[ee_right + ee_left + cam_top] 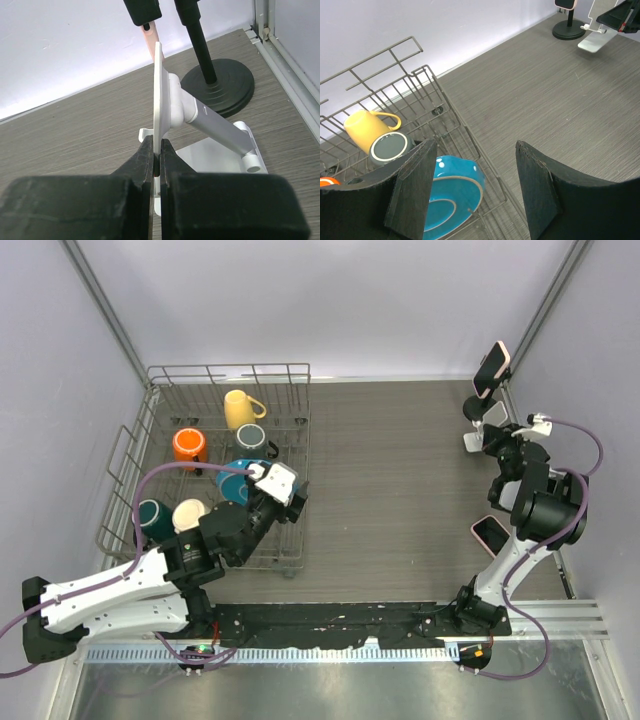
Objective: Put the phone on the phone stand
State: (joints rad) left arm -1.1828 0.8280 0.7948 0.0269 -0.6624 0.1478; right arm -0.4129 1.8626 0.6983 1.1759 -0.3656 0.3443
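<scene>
On the grey wood-grain table [400, 490], the left gripper [476, 150] hangs spread and empty over the wire dish rack [290, 380] of mugs [238, 408], well apart from the work, seemingly parked out of the way. At the far right, the right gripper [157, 147] pinches the thin white backplate [160, 85] of a silver folding stand [220, 127], probably to steady or tilt it. It is just beside the small black phone stand with a round disc base [220, 80], whose clamp carries a pink-cased phone [492, 368]. A second, dark-screened phone [490, 532] lies flat near the right arm's base, untouched, so it may be the one awaiting placement.
</scene>
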